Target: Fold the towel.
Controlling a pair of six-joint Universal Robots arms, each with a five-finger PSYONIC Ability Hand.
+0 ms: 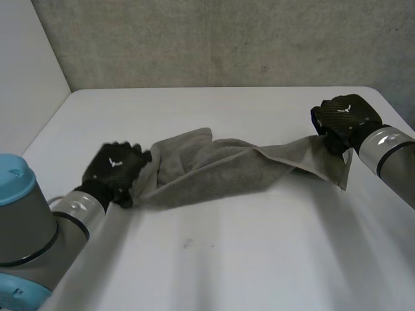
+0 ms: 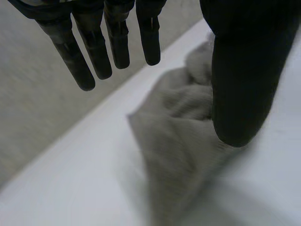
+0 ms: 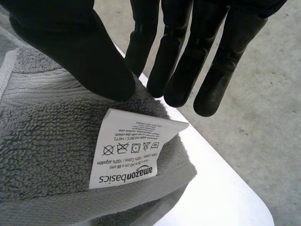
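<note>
A grey towel point(image 1: 214, 168) lies bunched lengthwise across the middle of the white table point(image 1: 227, 259), stretched between my two hands. My left hand point(image 1: 115, 167) is moving at the towel's left end. In the left wrist view its fingers point(image 2: 94, 52) are straight and clear of the cloth, and the thumb point(image 2: 240, 70) lies against the towel point(image 2: 178, 141). My right hand point(image 1: 342, 118) holds the right end lifted off the table. In the right wrist view its thumb point(image 3: 70, 42) and fingers point(image 3: 178, 61) pinch the towel's edge point(image 3: 47, 141) just above a white care label point(image 3: 134, 148).
A grey wall point(image 1: 227, 39) stands behind the table's far edge, and a white side wall point(image 1: 26, 71) is at the left. The table's right corner point(image 3: 221, 188) lies below my right hand, with the grey floor point(image 3: 263, 117) beyond it.
</note>
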